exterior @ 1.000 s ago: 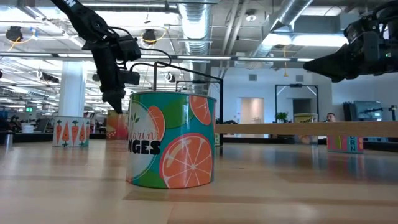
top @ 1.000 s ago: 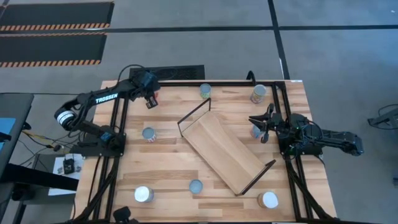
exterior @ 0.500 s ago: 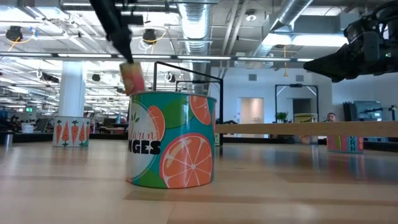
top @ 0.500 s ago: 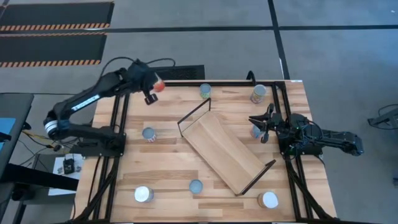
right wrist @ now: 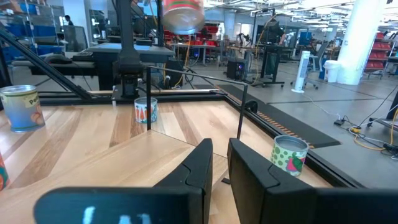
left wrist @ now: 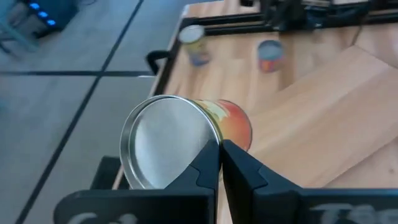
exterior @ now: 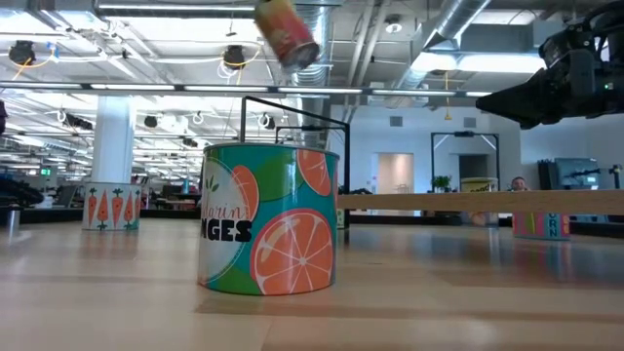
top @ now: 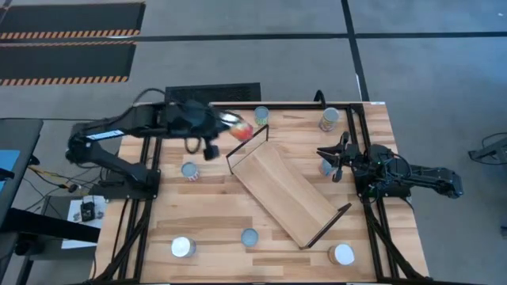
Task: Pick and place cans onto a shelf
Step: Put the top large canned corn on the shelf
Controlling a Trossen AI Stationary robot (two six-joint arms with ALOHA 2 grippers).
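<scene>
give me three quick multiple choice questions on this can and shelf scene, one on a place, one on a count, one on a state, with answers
1. Where is the can held by the left gripper?
A. in the air by the shelf's far wire frame
B. standing on the shelf board
C. at the table's near edge

2. How many cans stand on the shelf board?
A. two
B. none
C. four

3. How does the held can sit?
A. upright
B. upside down on the table
C. tilted on its side

Answers:
1. A: the left gripper carries the red can above the table beside the frame of the shelf.
2. B: the board is bare in the high view.
3. C: the left wrist view shows its silvery end facing the camera. The right gripper waits at the table's right side.
</scene>
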